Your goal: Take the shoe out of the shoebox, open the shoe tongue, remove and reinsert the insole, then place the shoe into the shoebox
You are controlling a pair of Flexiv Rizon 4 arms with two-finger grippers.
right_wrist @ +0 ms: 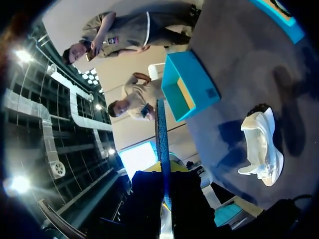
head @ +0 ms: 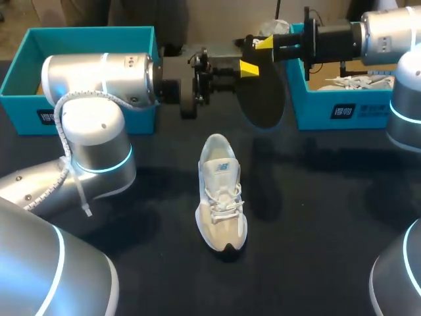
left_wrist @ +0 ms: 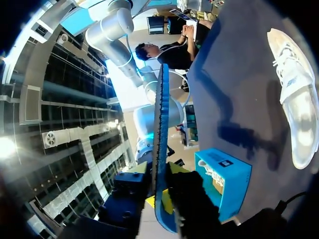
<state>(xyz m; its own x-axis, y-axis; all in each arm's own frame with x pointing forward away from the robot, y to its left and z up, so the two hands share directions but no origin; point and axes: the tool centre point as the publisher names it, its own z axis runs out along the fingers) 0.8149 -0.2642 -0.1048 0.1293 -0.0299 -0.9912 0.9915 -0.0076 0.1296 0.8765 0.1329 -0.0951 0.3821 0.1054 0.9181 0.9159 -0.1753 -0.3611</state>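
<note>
Both arms extended level above the counter (head: 316,217) rear, left tool (head: 247,68) and right tool (head: 263,44) each closed on the dark insole (head: 262,99), held on edge between them, shoe (head: 222,194) sole-down at counter centre, toe toward the robot.

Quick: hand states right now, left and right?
Left hand: closed on the insole.
Right hand: closed on the same insole.

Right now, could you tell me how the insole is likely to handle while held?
The insole shows only a thin edge in both wrist views, so it is probably light and bendy. In the head view it hangs unsagged, suggesting some stiffness.
</note>
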